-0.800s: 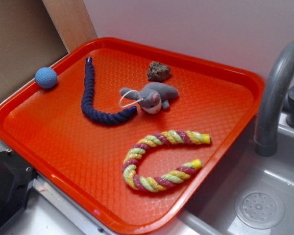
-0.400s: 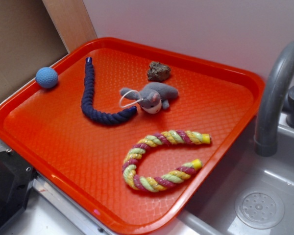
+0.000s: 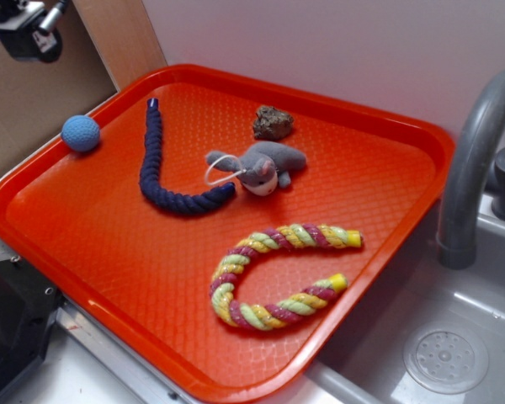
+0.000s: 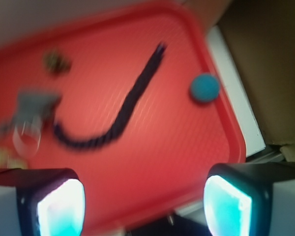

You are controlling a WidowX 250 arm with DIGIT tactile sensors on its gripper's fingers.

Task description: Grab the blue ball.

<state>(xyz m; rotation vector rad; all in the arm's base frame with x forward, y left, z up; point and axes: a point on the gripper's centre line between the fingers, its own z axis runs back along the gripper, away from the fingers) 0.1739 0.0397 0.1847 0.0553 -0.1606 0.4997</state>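
Approach step in hand, by my reading; gripper [image 4: 142, 199] hung high above the red tray [image 3: 362, 118], jaws spread wide and holding nothing; wrist view blurred. Blue ball [image 3: 81, 133] sat at the tray's far-left edge, against the rim, apart from the navy rope [image 3: 156, 168] lying further in on the tray; nothing touched it. Next move would call for centring over the ball, then descending with jaws kept apart.
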